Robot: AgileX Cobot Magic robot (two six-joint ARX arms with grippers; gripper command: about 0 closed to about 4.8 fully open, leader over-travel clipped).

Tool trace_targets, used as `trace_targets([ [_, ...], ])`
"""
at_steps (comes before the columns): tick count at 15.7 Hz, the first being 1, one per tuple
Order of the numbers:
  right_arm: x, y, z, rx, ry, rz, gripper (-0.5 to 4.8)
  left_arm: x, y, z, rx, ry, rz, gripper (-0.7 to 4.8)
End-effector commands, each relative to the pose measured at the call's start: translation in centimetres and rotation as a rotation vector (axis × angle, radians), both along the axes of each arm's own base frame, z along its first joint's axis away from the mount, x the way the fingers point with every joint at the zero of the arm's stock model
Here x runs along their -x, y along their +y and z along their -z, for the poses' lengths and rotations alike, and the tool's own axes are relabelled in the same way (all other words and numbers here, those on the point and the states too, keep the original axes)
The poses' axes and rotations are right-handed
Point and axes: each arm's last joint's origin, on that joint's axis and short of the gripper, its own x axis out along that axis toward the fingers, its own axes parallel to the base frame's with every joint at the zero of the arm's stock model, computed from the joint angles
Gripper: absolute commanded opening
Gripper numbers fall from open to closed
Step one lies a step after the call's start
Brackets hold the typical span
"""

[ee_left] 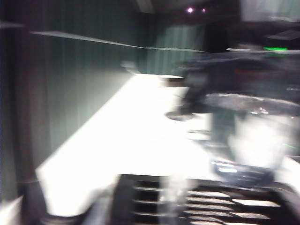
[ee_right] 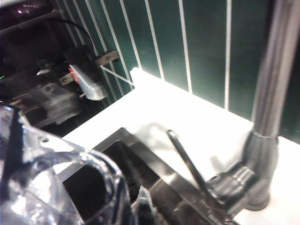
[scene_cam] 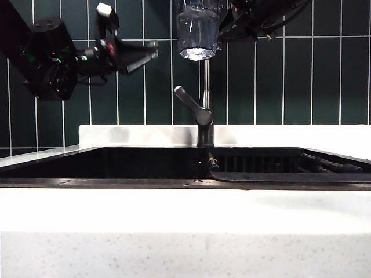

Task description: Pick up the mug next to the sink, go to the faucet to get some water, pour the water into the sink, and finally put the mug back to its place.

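Right gripper [scene_cam: 223, 26] pinches the clear faceted glass mug [scene_cam: 198, 32] above the brushed-metal faucet [scene_cam: 204, 113]; left gripper [scene_cam: 145, 55] (finger spread unclear) hangs well apart.

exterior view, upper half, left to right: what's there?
Left gripper, raised in the air → faucet lever → mug held high over the faucet → right gripper on the mug.

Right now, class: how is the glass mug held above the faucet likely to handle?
The glass mug, in the right hand, looks rigid and breakable: clear faceted walls. Its thick base suggests heft. Smooth glass may slip. The left hand hangs nearby.
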Motion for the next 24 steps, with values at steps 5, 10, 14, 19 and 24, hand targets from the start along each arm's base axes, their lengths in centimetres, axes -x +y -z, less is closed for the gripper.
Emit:
trace_targets([
  [5, 0.7, -0.1, -1.0, 0.026, -0.045, -0.031, -0.07, 4.3, 0.4, 3.2, -0.033, 0.093, 0.003, -0.05],
  [10, 1.1, -0.3, -1.0, 0.089, -0.062, 0.0, -0.07, 10.6, 0.6, 2.8, 0.035, 0.098, -0.088, -0.05],
  [14, 2.4, -0.9, -1.5, 0.209, -0.074, 0.05, -0.07, 14.3, 0.4, 4.3, 0.052, 0.135, -0.129, -0.05],
  [19, 4.4, -1.7, 0.3, 0.293, -0.02, 0.082, -0.07, 19.4, -0.7, 3.9, 0.082, 0.109, -0.143, -0.05],
  [24, 7.7, -3.0, 2.8, 0.364, 0.005, 0.157, -0.07, 21.8, -1.7, 4.2, 0.063, 0.157, -0.124, -0.05],
])
